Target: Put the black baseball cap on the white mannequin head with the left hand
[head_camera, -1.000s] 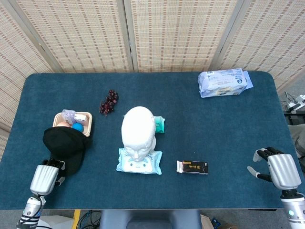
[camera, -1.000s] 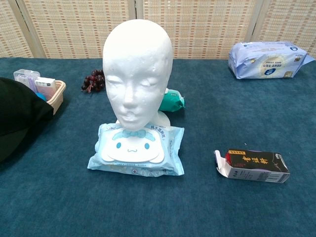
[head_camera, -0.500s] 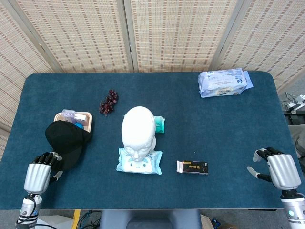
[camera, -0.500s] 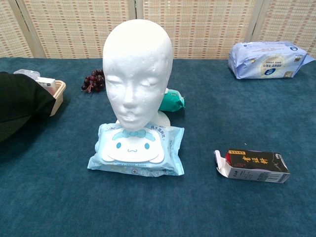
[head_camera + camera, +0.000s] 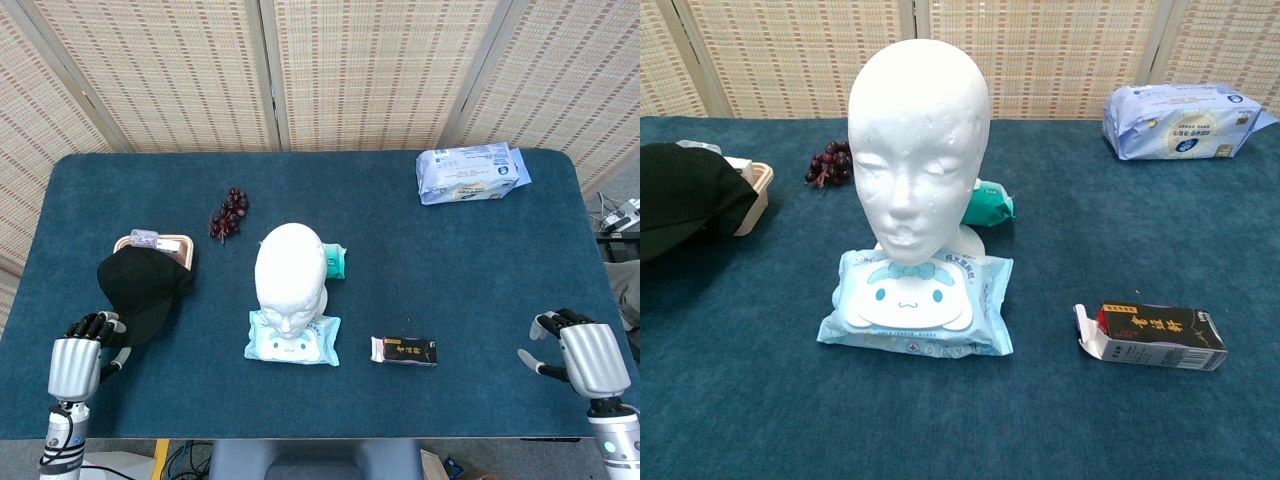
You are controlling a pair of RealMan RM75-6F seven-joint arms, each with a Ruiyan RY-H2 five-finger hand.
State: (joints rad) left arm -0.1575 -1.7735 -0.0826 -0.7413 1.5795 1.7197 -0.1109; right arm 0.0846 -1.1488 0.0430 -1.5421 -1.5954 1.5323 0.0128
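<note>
The black baseball cap (image 5: 141, 287) hangs at the table's left side, partly over a small basket (image 5: 160, 243). My left hand (image 5: 78, 358) grips the cap at its near-left edge, with the fingers curled on the fabric. In the chest view only the cap (image 5: 685, 195) shows at the left border, not the hand. The white mannequin head (image 5: 288, 275) stands bare at the table's middle behind a pack of wipes (image 5: 293, 343), well to the right of the cap. My right hand (image 5: 583, 355) rests by the near-right corner, fingers apart and holding nothing.
Dark grapes (image 5: 229, 213) lie behind the basket. A teal packet (image 5: 335, 261) sits just behind the mannequin head, and a black carton (image 5: 404, 351) lies to its right. A large pack of tissues (image 5: 471, 172) is at the far right. Woven screens close the back.
The cap has come up off the table and shifted away from me, now covering most of the basket. My left hand has drawn left with it. The right hand stayed put.
</note>
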